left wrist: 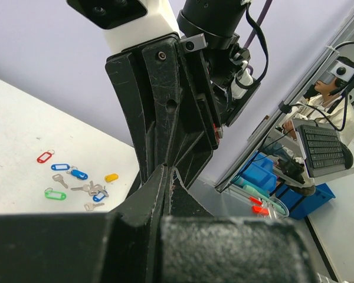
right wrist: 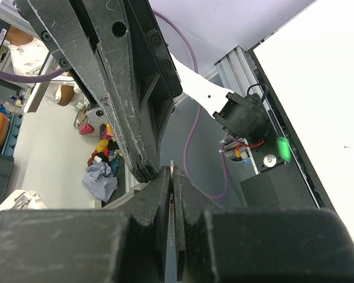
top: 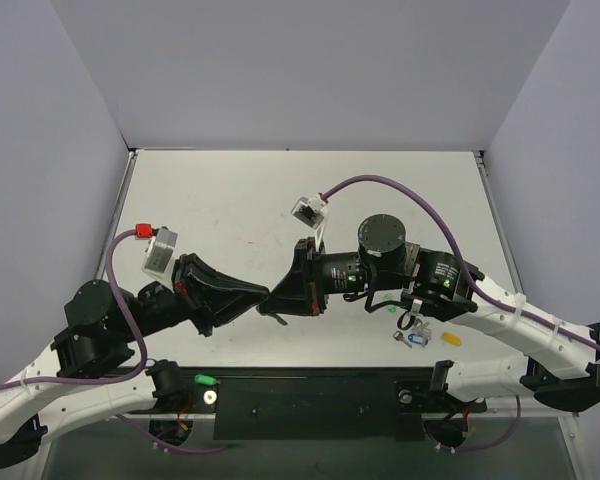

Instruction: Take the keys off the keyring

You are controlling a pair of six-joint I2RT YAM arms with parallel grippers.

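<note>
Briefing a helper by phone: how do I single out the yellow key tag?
On the white table, find the scattered key tags beside the right arm. The yellow tag lies at their right end, the only yellow among red, blue and green.

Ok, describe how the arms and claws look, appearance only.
Left arm and right arm match: white links, black joints, a purple cable looping along each. Left claw and right claw are scuffed black plastic wedges tapering to narrow tips. Each wrist carries a pale camera block; the left one's plug is red.
</note>
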